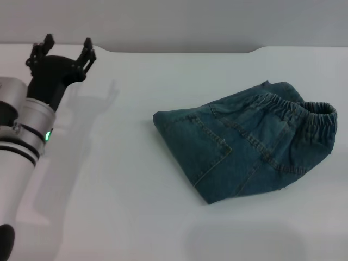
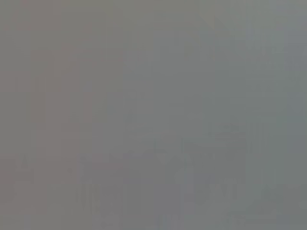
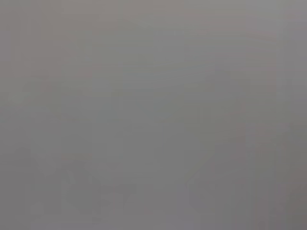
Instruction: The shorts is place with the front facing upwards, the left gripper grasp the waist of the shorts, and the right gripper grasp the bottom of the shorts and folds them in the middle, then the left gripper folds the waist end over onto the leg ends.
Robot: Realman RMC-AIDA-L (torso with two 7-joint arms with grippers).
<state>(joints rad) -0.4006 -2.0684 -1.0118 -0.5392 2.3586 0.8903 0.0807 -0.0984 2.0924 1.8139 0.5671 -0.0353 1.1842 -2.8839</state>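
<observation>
The blue-green denim shorts (image 1: 239,144) lie folded in a bundle on the right half of the white table (image 1: 125,179). A back pocket and seams face up. The gathered elastic waist (image 1: 302,111) runs along the bundle's far right side. I cannot pick out the leg ends in the folds. My left gripper (image 1: 68,48) hovers at the far left of the table, well away from the shorts, open with nothing between its black prongs. The right gripper is out of view. Both wrist views show only flat grey.
The table's far edge (image 1: 179,51) runs along the back with a raised step at both corners. My left arm (image 1: 22,136) fills the left border of the head view.
</observation>
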